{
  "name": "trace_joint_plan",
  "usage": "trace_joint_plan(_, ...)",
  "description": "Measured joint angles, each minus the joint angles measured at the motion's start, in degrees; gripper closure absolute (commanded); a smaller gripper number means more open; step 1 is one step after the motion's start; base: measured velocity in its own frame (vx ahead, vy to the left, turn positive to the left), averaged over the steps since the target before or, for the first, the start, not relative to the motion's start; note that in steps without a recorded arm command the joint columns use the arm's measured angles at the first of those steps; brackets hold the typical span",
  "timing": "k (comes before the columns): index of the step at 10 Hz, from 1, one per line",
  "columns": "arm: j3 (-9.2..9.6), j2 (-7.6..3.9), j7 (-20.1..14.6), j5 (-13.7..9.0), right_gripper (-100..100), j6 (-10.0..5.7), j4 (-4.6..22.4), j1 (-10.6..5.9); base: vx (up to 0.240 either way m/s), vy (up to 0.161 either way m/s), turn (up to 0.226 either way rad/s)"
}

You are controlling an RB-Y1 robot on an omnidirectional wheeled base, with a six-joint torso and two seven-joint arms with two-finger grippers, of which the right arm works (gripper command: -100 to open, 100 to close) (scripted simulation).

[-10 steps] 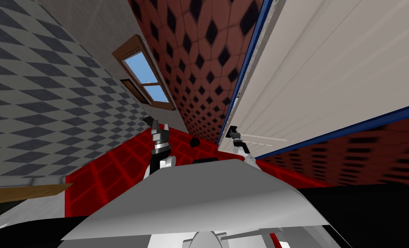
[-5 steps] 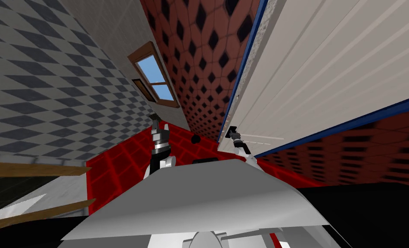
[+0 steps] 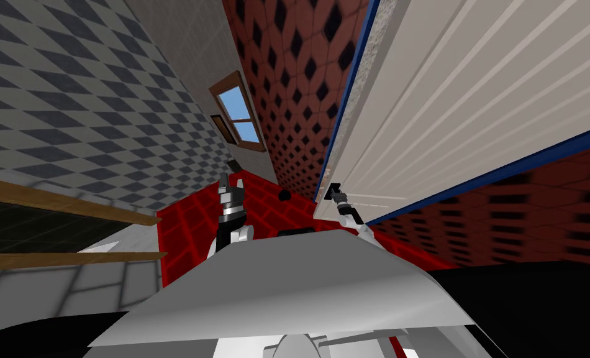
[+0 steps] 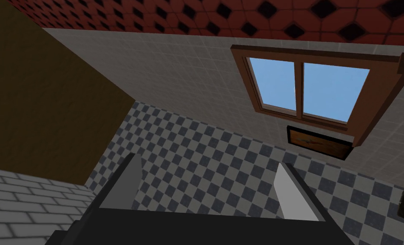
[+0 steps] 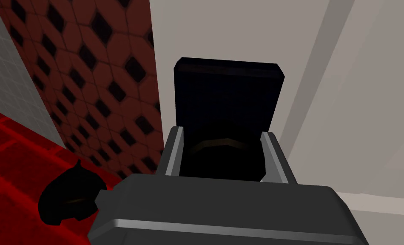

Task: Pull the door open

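The door (image 3: 461,105) is a pale panelled leaf with a blue edge, running across the right of the head view. Its black handle (image 5: 226,98) is a dark block standing off the leaf near the free edge. My right gripper (image 5: 222,149) is shut on the handle, with the fingers (image 5: 174,149) pressed to its sides. In the head view that gripper (image 3: 335,194) sits at the leaf's lower corner. My left gripper (image 3: 231,186) is raised over the red floor, apart from the door, and is open (image 4: 205,183) with nothing in it.
A second black knob (image 5: 69,200) shows past the door's edge, low over the red tiled floor (image 3: 188,230). A red-and-black diamond wall (image 3: 294,93) and a brown-framed window (image 3: 241,118) lie ahead. A brown-edged opening (image 3: 51,230) is at far left, and a black area (image 3: 536,311) at lower right.
My view has swung: the window and walls have slid to the right, and the brown-edged opening has come in at left. My right gripper stays shut on the handle. The left arm keeps its pose.
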Motion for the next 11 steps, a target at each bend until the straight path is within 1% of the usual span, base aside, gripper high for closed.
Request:
trace_joint_plan(1, 0.44, -0.54, -0.5, 0.1, 100, -0.25, -0.3, 0.25, -0.109, 0.003, 0.022)
trace_joint_plan(2, 0.65, -0.52, -0.6, 0.1, 100, -0.17, -0.2, 0.42, -0.160, -0.043, 0.161)
trace_joint_plan(5, 1.83, -2.52, -2.2, 0.4, 100, -1.35, -0.9, 1.24, -0.243, -0.056, 0.136)
trace_joint_plan(8, 3.82, -4.54, -4.1, 0.7, 100, -2.62, -1.5, 2.38, -0.233, -0.078, 0.136)
trace_joint_plan(10, 4.97, -5.97, -5.3, 0.9, 100, -3.31, -2.1, 3.19, -0.208, -0.072, 0.120)
trace_joint_plan(11, 5.52, -6.59, -6.0, 1.0, 100, -3.78, -2.3, 3.43, -0.096, -0.030, 0.041)
